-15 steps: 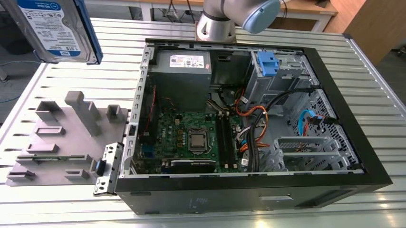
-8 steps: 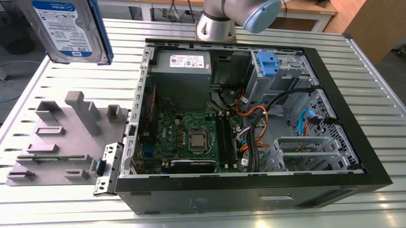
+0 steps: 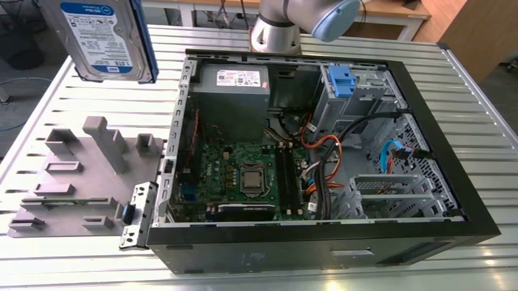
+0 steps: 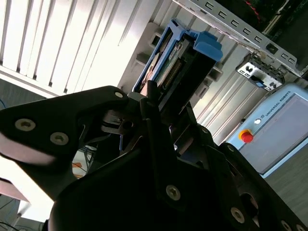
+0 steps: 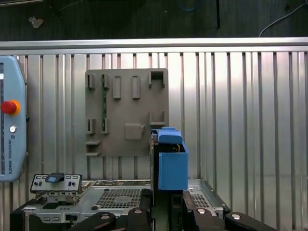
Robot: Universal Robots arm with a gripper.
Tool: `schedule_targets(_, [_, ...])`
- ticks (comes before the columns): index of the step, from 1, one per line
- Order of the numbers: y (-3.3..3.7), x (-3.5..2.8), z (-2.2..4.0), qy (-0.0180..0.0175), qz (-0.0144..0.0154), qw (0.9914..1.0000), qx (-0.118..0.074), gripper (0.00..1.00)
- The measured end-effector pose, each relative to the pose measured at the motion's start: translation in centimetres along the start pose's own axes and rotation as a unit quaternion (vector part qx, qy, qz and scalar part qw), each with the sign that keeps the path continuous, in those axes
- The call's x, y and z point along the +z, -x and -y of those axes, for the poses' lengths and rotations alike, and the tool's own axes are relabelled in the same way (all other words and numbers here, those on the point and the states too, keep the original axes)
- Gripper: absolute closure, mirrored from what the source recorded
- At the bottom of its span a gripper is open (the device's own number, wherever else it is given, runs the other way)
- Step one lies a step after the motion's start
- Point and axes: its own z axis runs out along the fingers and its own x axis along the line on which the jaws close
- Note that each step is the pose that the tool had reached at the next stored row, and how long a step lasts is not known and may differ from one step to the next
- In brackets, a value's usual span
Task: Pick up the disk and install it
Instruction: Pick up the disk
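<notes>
The disk (image 3: 105, 36), a silver drive with a blue-and-white label in a blue carrier, hangs in the air over the table's far corner on the exterior view's left. In both wrist views my gripper (image 5: 166, 204) is shut on it. The black fingers (image 4: 154, 103) clamp its two flat faces, and the blue carrier end (image 5: 172, 163) sticks out past them. In the second wrist view the disk (image 4: 180, 62) shows edge-on with its connector side visible. The open computer case (image 3: 324, 251) lies to the right of the disk and lower.
Inside the case are a grey power-supply box (image 3: 233, 85), a motherboard (image 3: 247, 179), cables, and a blue bracket (image 3: 340, 82) at the drive bay. A grey fixture plate (image 3: 81, 176) lies on the slatted metal table beside the case. A teach pendant (image 5: 9, 120) hangs nearby.
</notes>
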Motion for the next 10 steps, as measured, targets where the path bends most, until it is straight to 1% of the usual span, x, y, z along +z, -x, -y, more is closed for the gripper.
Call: schedule_targets(10, [0.07, 0.01, 2.38, 0.0000, 0.0000, 1.00000, 0.000, 0.65])
